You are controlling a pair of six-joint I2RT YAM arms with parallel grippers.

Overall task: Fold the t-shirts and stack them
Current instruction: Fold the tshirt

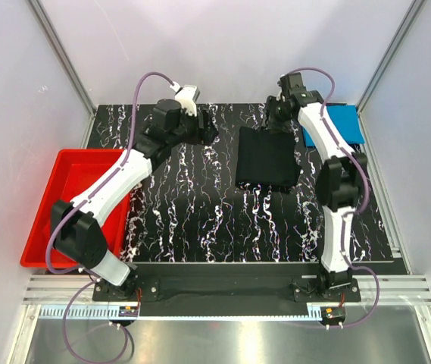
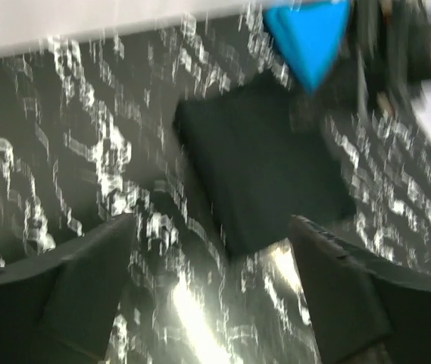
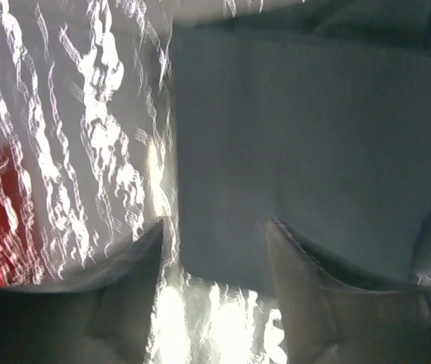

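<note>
**A:** Where is the black t-shirt?

**B:** In the overhead view it is a little right of centre. It is folded into a rough square and lies flat on the black, white-veined counter.

**A:** And the blue t-shirt?

**B:** That one is in the upper right of the overhead frame, at the far edge of the counter. The right arm crosses in front of it, so only part shows. It is close to the black one, but I cannot tell whether they touch.

**A:** What are the left jaws doing?

**B:** They are spread wide with nothing between them. The left arm reaches to the upper middle of the frame, left of the black t-shirt and apart from it. Its wrist view is blurred. The folded shirt sits in the centre there, with the blue one at the top right.

**A:** And the right jaws?

**B:** They are also parted and are not pinching anything. In the right wrist view the black t-shirt fills the centre and upper right, and its near edge shows through the gap between the jaws. I cannot tell whether either jaw rests on the cloth.

**A:** Is anything else on the counter?

**B:** There is a red tub at the left edge of the overhead frame, well apart from both shirts.
</note>
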